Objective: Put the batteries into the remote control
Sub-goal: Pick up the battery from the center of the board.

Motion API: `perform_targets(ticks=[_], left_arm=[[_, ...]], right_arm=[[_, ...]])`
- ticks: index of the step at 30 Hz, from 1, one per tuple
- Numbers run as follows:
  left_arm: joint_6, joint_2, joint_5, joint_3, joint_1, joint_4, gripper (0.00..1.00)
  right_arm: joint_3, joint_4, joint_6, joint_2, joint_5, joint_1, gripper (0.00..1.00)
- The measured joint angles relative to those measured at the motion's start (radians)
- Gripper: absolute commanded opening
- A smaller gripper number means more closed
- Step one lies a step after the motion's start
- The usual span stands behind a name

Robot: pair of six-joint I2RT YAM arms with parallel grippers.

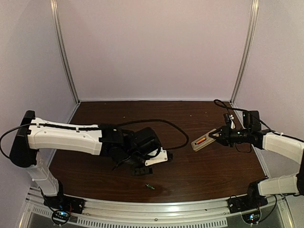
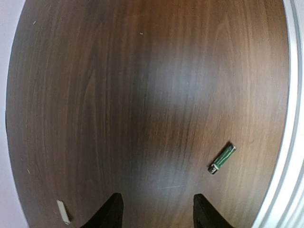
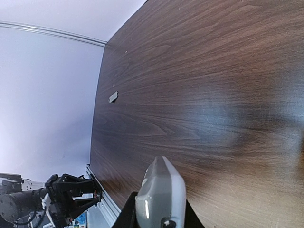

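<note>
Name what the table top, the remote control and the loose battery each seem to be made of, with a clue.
Table top: wood or wood-look laminate, semi-gloss; grain lines, glare. Remote control: smooth grey plastic, probably; rounded moulded edges. Loose battery: likely metal under a green wrap; pale end cap.

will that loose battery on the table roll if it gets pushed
Probably yes: the battery is a small cylinder lying on its side on the smooth table, so a sideways nudge likely rolls it. Its glossy wrap may slip between the left fingers. It looks rigid.
</note>
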Motion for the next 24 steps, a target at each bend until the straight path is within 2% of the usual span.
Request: perform_targets(ticks=[5,13,17,24], left_arm=[[-0.402,-0.109,0.073,-0.077,0.003,0.047,0.55],[-0.913,-0.225,0.325,-0.360,0.004,0.246,0.57],[-1.055,-0.204,0.364,-0.394,0.003,0.304,0.59],[-1.189,-0.101,0.397,-0.389,0.000,0.399,0.56]], right_arm=[[-0.001,0.000,0.000,-0.011,0.000,0.000,0.00],[-0.002,-0.010,-0.001,-0.032,0.000,0.000,0.00],[-0.002,-0.016,-0.001,-0.043,0.000,0.000,0.00],[-0.010,-0.034,-0.005,-0.070,0.000,0.000,0.00]])
